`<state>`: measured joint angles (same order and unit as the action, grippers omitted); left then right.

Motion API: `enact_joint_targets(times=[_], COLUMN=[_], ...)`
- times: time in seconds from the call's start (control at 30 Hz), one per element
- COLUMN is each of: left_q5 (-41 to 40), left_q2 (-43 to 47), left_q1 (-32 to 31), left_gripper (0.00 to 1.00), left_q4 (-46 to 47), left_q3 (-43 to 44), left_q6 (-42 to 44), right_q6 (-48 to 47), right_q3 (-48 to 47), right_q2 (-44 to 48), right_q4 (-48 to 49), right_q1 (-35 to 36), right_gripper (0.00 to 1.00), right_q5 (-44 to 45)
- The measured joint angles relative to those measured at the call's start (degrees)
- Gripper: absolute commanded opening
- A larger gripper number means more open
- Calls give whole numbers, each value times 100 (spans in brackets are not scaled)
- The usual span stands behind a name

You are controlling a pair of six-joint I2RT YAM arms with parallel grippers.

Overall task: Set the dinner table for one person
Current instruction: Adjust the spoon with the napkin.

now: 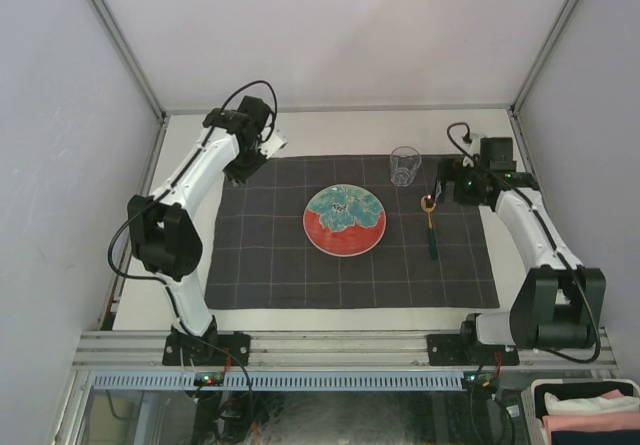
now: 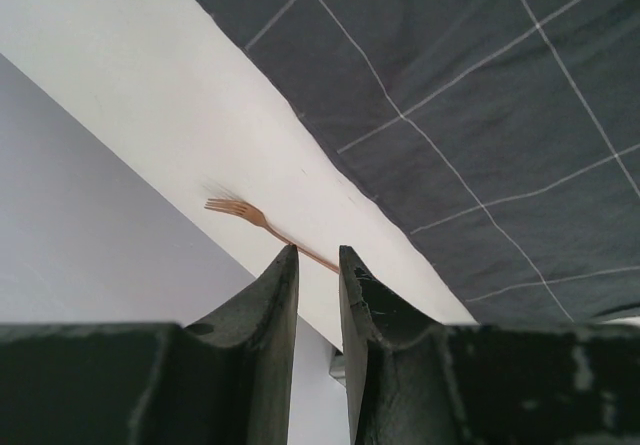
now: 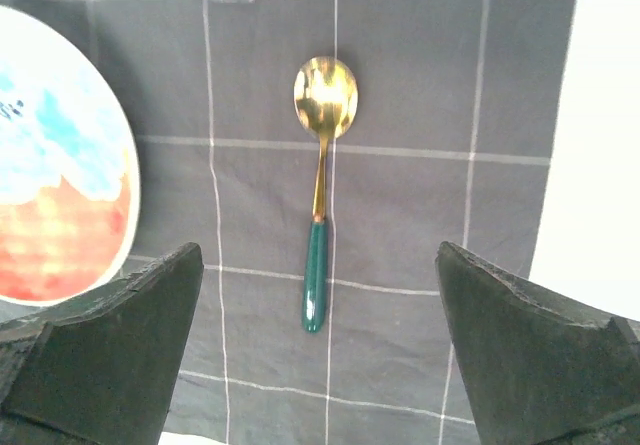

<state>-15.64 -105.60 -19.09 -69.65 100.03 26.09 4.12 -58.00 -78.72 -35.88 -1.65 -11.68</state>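
Right wrist: right tool (image 3: 318, 270) gapes empty above spoon (image 3: 325, 95); left wrist: left tool (image 2: 318, 260) pinches fork (image 2: 235, 208) over dinner table (image 2: 200, 115).

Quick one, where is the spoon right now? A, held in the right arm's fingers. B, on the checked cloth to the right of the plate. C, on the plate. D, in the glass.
B: the spoon lies flat on the checked cloth beside the plate, clear of the wide-open right fingers.

the dinner table (image 1: 350, 133) in front of me: a large, flat, off-white rectangular top, plain and matte, lying level, edged by grey metal rails (image 1: 340, 111).
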Motion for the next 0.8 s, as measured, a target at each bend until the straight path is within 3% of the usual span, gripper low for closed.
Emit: enact_joint_targets(times=[0.2, 0.37, 0.47, 0.53, 0.63, 0.7, 0.8], left_q5=[-85, -415, -769, -927, -780, -560, -175], left_q2=[-103, -160, -59, 94, 450, 798, 1419], left_q1=[2, 17, 39, 76, 267, 511, 1198], left_gripper=[25, 25, 37, 62, 90, 95, 95], left_q4=[146, 339, 511, 549, 424, 348, 24], left_q3=[133, 125, 133, 173, 503, 638, 621], left_q6=[44, -219, -365, -457, -608, -697, -922], right_q6=[-33, -195, -363, -485, -686, -802, -957], right_q3=[-566, -721, -721, -721, -721, -726, -761], right_q2=[474, 514, 667, 870, 1272, 1567, 1792], right_q4=[354, 605, 603, 568, 420, 315, 195], right_q1=[-164, -142, -114, -118, -127, -79, 111], right_gripper=[100, 100, 100, 100, 100, 100, 100], right_q5=[308, 1167, 1648, 1757, 1523, 1257, 1084])
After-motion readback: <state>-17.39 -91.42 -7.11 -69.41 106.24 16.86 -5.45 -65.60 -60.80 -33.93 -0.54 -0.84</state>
